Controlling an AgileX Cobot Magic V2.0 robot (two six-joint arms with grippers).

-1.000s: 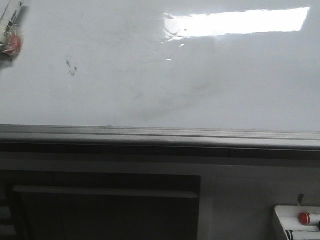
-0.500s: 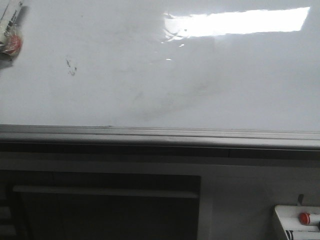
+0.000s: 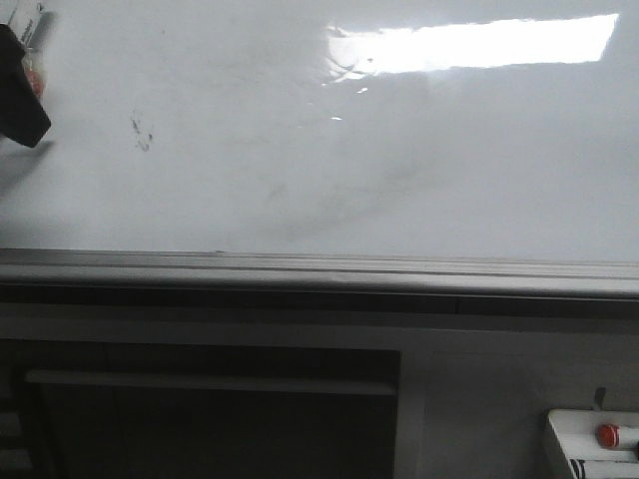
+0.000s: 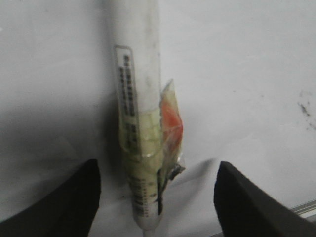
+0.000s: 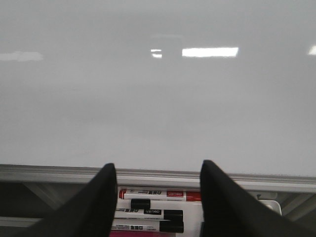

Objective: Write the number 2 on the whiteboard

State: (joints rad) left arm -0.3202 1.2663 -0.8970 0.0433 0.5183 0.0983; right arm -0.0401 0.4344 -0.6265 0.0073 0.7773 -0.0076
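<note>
The whiteboard fills the upper front view, glossy with faint grey smears and a grey frame edge. No number 2 shows on it, only small dark smudge specks. A white marker with tape and an orange patch lies on the board at its far left. My left gripper is open, one dark finger on each side of the marker's near end, not touching it. One finger shows in the front view. My right gripper is open and empty below the board's edge.
A small white tray with a red-capped marker sits at the lower right, below the board. In the right wrist view it holds a red marker and two black markers between my fingers. A bright light reflection lies on the board.
The left gripper's dark finger has come into the front view at the top left and now covers part of the taped marker. The board looks the same.
</note>
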